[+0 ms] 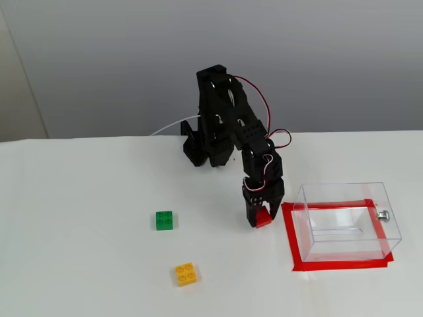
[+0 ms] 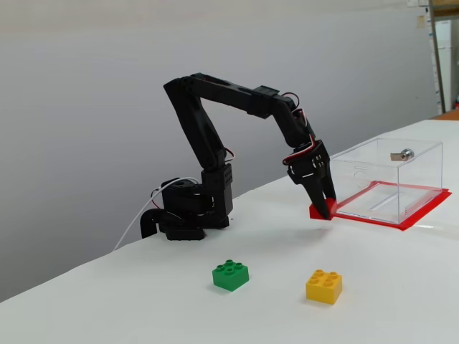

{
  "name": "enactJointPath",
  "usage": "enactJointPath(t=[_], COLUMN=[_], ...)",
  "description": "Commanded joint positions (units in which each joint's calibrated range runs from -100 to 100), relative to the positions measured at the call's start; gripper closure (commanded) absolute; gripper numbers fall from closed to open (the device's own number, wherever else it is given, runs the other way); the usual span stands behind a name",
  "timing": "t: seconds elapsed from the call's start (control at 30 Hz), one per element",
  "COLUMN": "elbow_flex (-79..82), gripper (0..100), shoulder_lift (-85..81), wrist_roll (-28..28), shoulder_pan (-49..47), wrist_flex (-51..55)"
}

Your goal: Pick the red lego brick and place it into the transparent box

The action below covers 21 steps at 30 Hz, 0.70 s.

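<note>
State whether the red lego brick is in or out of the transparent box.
Out: the red lego brick is clamped in the gripper, beside the transparent box.

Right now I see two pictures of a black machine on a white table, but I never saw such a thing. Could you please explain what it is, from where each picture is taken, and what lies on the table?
The black machine is a small robot arm bolted at the back of a white table. At its end is a two-finger gripper, a kind of pincer.

One fixed view looks from the front and slightly above; the other fixed view looks from the side, lower down.

The gripper is shut on the red lego brick, raised just off the table in the side view. Beside it stands the transparent box, open on top, on a red tape rectangle. A green brick and a yellow brick lie untouched nearer the camera.
</note>
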Motion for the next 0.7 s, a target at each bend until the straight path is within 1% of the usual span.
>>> enactJointPath(t=[0.0, 0.3, 0.53, 0.67], elbow_flex=[-9.24, -19.45, -30.67, -36.45], gripper=[89, 89, 89, 89], shoulder_lift=[-1.00, -1.00, -0.91, -0.83], wrist_roll=[1.36, 5.59, 6.06, 6.58], shoulder_pan=[0.49, 0.56, 0.19, -0.18], wrist_flex=[4.86, 10.77, 15.73, 16.26])
